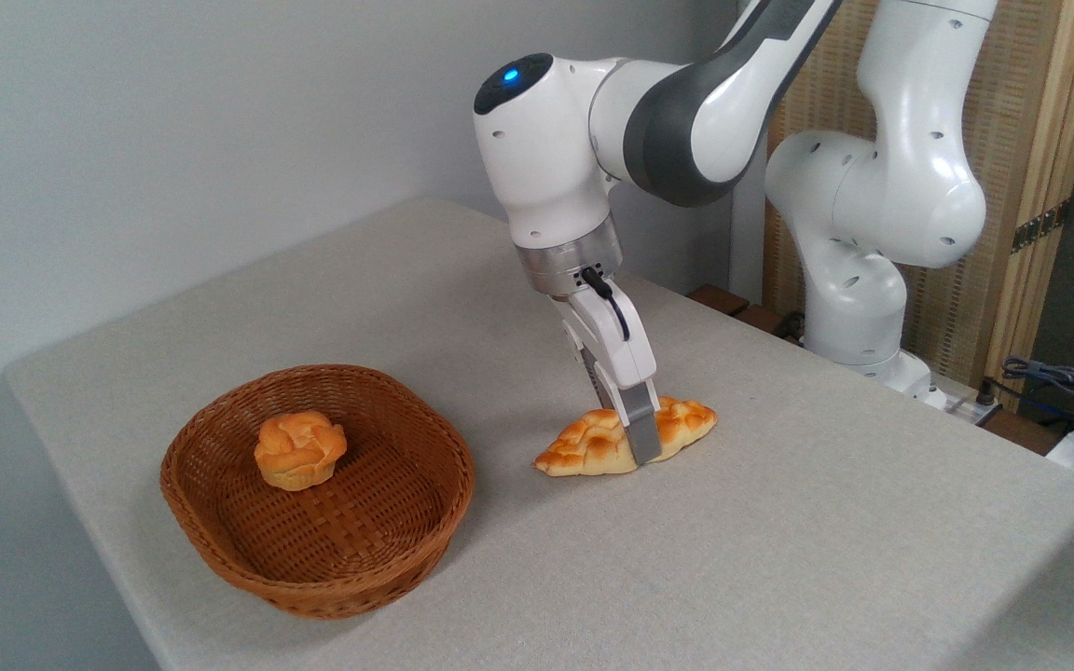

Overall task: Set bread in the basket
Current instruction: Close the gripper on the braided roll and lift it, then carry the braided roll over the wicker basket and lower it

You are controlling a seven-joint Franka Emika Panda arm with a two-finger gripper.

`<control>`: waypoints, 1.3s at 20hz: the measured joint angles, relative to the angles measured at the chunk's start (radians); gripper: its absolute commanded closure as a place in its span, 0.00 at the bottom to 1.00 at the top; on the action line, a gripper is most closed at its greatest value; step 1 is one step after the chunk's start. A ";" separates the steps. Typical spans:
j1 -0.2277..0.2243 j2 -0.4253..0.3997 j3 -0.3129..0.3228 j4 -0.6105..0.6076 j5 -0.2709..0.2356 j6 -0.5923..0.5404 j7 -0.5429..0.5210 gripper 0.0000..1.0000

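Note:
The bread [593,440], a long braided golden-orange loaf, lies on the grey table to the right of the basket. My gripper [626,424] has come down over the loaf's middle and straddles it. The near finger [644,433] lies against the loaf's front side and reaches almost to the table, while the far finger is mostly hidden behind the loaf. I cannot make out whether the fingers are squeezing it. The basket [448,457], brown woven wicker with a thick rim, stands at the front left, about a third of a loaf's length away from the bread.
A small round knotted orange bun [299,450] sits inside the basket. The arm's white base [859,308] stands at the table's far right, with cables [1059,382] beyond it. The table's edge runs close to the basket's left and front.

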 measured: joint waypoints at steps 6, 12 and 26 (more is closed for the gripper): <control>0.000 0.001 0.001 0.001 0.001 0.000 0.000 0.69; 0.000 0.003 0.001 0.182 0.001 -0.166 0.000 0.63; -0.089 0.330 0.001 0.513 -0.135 0.218 -0.337 0.00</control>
